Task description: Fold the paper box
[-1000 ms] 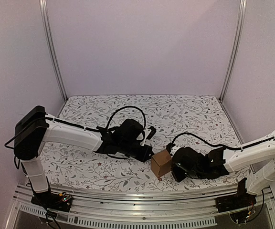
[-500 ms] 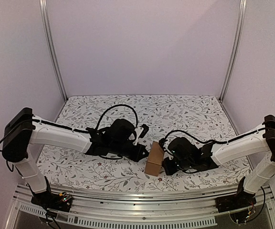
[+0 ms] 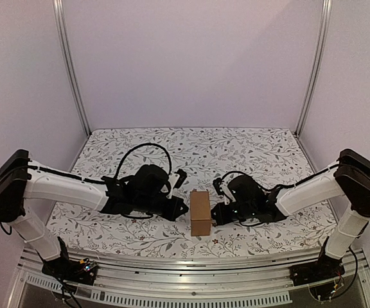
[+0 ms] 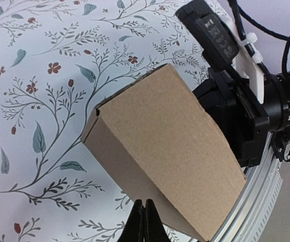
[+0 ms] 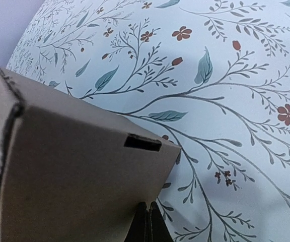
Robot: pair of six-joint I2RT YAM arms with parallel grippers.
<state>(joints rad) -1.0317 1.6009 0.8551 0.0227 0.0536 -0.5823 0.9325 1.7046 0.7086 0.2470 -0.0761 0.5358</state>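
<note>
Paper box: plain brown cardboard, folded up into a closed, oblong block standing on the floral tabletop.
Surface: smooth and unprinted, with sharply creased edges. A raw, slightly ragged cut edge runs down one corner in the right wrist view.
Slot: a small dark slit near one corner of the face turned towards the right hand.
Place: between the two hands, directly ahead of each one's fingertips.
Left hand: fingers pressed together with nothing between them, pointing at the box's left face, tips raised beside it.
Right hand: fingers likewise closed and empty, pointing at the opposite face, tips near its lower edge.
Contact: only the right tips seem to touch the cardboard, though the wrist views are too close to be sure.
</note>
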